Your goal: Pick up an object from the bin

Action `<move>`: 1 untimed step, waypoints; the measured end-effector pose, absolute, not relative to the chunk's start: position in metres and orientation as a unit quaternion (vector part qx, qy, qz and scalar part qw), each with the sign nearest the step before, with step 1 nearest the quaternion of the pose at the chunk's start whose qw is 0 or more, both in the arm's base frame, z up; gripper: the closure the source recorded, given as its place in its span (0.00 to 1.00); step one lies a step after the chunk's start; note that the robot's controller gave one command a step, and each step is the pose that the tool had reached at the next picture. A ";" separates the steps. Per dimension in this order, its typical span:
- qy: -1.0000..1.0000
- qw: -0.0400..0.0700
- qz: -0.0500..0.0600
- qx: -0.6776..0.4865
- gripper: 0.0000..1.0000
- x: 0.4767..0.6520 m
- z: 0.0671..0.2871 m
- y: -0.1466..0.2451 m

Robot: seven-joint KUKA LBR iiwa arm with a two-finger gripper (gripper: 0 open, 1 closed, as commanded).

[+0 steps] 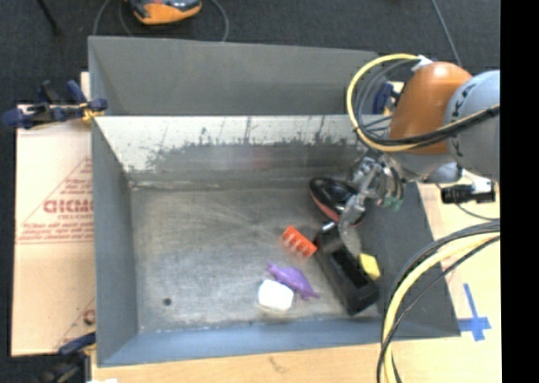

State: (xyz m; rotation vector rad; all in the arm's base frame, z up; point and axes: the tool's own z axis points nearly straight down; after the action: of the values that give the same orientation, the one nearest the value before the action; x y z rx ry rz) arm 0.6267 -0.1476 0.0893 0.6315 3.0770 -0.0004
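Hanging low over the right part of the bin [168, 230], close to its right wall, the claw [344, 233] points down and slightly toward the bin's middle. I cannot tell whether it is wide or narrow, and nothing can be seen gripped in it.

The thing nearest its tip is a black oblong block [349, 282], which lies on the floor toward the near right corner. The block's upper end sits just beside the claw tip, on the side of the near wall. Its long axis runs slantwise, from that end by the claw down and outward to the near right corner. A grasp would probably have to close across the block's narrow width, so the wrist would have to be turned square to that slant.

A small yellow piece [369, 267] touches the block on the side of the right wall. An orange ridged piece [299, 241] lies just beside the claw toward the bin's middle, and a dark rounded thing with red on it [325, 192] lies nearer the far wall. A purple thing [291, 279] and a white lump [275, 295] lie together along the near wall, apart from the claw.
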 end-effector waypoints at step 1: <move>0.980 -0.001 0.000 0.201 1.00 0.626 0.107 -0.148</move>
State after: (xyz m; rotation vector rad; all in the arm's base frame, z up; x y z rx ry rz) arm 0.6263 -0.1476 0.1070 0.6314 3.0796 0.0005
